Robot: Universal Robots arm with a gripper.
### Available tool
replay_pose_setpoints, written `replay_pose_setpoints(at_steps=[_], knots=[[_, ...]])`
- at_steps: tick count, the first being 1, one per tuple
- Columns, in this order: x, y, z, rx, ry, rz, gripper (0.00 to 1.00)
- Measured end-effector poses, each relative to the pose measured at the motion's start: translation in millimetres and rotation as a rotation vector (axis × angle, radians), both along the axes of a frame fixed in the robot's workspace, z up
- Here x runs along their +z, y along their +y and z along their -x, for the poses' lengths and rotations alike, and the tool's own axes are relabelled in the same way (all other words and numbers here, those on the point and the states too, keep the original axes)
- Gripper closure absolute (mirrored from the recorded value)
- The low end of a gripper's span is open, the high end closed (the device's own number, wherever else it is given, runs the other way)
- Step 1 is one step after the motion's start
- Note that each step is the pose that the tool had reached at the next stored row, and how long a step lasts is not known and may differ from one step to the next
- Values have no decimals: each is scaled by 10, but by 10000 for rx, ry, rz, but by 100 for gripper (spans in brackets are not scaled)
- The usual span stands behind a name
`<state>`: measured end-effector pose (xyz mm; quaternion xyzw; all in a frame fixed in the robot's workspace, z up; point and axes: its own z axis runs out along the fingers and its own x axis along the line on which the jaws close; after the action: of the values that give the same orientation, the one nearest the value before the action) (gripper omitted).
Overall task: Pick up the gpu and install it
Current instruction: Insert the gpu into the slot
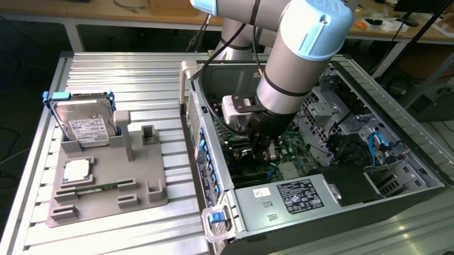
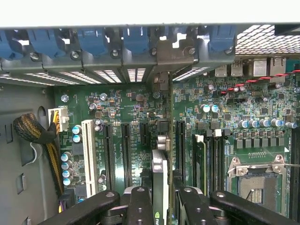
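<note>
My gripper [image 2: 161, 199] is down inside the open computer case [image 1: 212, 143], above the green motherboard [image 2: 126, 108]. Its black fingers [image 2: 140, 204] are shut on the gpu [image 2: 159, 164], which I see edge-on as a thin upright card. The card runs from between the fingers toward the case's rear slot row, and its silver bracket [image 2: 163, 56] stands at the slot opening among the blue clips. The card's lower edge lies in line with a black expansion slot [image 2: 180, 140]; I cannot tell whether it is seated. In the exterior view the gripper [image 1: 261, 149] and the arm hide the card.
A white slot [image 2: 89, 154], several black slots and a braided cable bundle [image 2: 35, 133] lie beside the card; the CPU socket [image 2: 255, 176] is on the other side. Outside the case, a grey fixture [image 1: 142, 186] holds a hard drive in a blue frame [image 1: 84, 125], a processor [image 1: 76, 170] and a memory stick [image 1: 92, 188].
</note>
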<state>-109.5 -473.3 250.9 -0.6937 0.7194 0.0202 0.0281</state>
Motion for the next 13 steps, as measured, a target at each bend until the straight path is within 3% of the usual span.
replay_pose_setpoints(at_steps=[3, 13], knots=[[33, 2, 0, -2, -10, -21, 73], [98, 0, -2, 2, -1, -2, 73]])
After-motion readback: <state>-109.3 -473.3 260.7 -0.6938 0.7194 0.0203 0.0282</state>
